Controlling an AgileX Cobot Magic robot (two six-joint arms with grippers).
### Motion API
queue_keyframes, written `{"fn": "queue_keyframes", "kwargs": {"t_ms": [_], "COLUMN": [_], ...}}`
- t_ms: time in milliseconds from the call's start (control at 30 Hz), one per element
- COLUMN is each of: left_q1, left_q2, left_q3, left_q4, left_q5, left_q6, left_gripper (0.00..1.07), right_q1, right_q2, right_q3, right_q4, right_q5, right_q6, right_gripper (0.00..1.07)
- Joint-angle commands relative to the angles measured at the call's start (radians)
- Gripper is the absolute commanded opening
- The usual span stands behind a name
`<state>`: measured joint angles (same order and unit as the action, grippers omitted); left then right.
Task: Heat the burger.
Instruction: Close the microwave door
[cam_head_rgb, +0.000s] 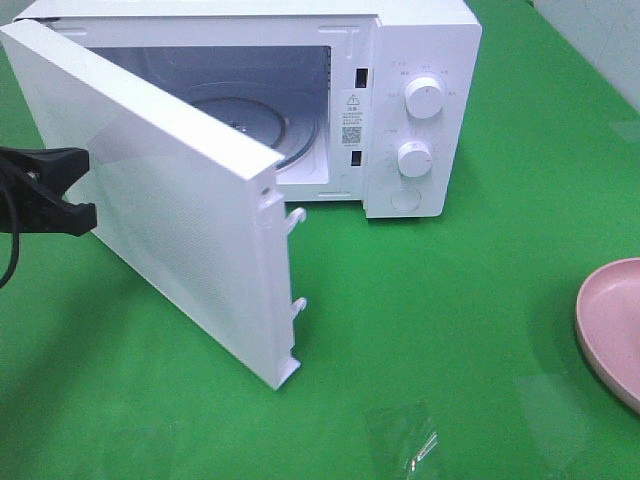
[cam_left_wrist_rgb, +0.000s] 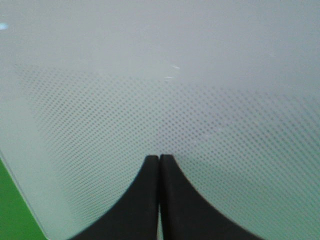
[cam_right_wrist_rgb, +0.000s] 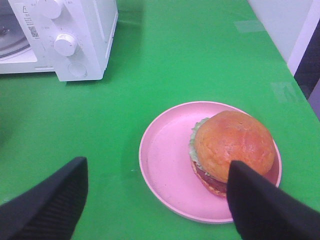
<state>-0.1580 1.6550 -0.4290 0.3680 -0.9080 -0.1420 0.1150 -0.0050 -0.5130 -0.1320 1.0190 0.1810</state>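
Observation:
The burger (cam_right_wrist_rgb: 232, 145), with a glossy brown bun, green lettuce and a dark patty, sits on the pink plate (cam_right_wrist_rgb: 165, 155) in the right wrist view. My right gripper (cam_right_wrist_rgb: 157, 162) hovers open above the plate, one finger on each side and nothing between them. In the exterior high view only the plate's rim (cam_head_rgb: 610, 330) shows at the right edge; the burger and the right gripper are out of frame there. The white microwave (cam_head_rgb: 420, 110) stands with its door (cam_head_rgb: 190, 220) swung wide open. My left gripper (cam_head_rgb: 75, 195) is shut, its tips (cam_left_wrist_rgb: 159, 159) against the door's dotted outer face.
The glass turntable (cam_head_rgb: 250, 115) shows inside the open cavity. Two dials (cam_head_rgb: 425, 98) sit on the microwave's right panel. A bit of clear tape (cam_head_rgb: 415, 440) lies on the green table (cam_head_rgb: 450, 300) near the front edge. The open door juts out over the left of the table.

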Motion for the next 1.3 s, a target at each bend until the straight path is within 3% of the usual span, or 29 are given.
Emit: {"fn": "queue_keyframes", "kwargs": {"t_ms": [33, 633, 800, 1300], "left_q1": [-0.022, -0.129, -0.141, -0.263], "left_q2": [0.006, 0.011, 0.048, 0.142], "left_q3": [-0.012, -0.118, -0.167, -0.275], "left_q4": [-0.034, -0.057, -0.058, -0.138], "left_q5": [-0.006, 0.082, 0.106, 0.13], "left_q6": [0.008, 0.011, -0.034, -0.007], "left_gripper": [0.0, 0.0, 0.0, 0.0], "right_q1": [-0.004, -0.004, -0.004, -0.004], "right_q2": [-0.024, -0.024, -0.024, -0.024], "right_q3": [0.0, 0.0, 0.0, 0.0], "right_q4": [-0.002, -0.002, -0.002, -0.001], "right_q5": [-0.009, -0.009, -0.009, -0.009], "right_q6": [0.002, 0.0, 0.0, 0.001], "right_gripper": [0.75, 0.75, 0.75, 0.75]}}
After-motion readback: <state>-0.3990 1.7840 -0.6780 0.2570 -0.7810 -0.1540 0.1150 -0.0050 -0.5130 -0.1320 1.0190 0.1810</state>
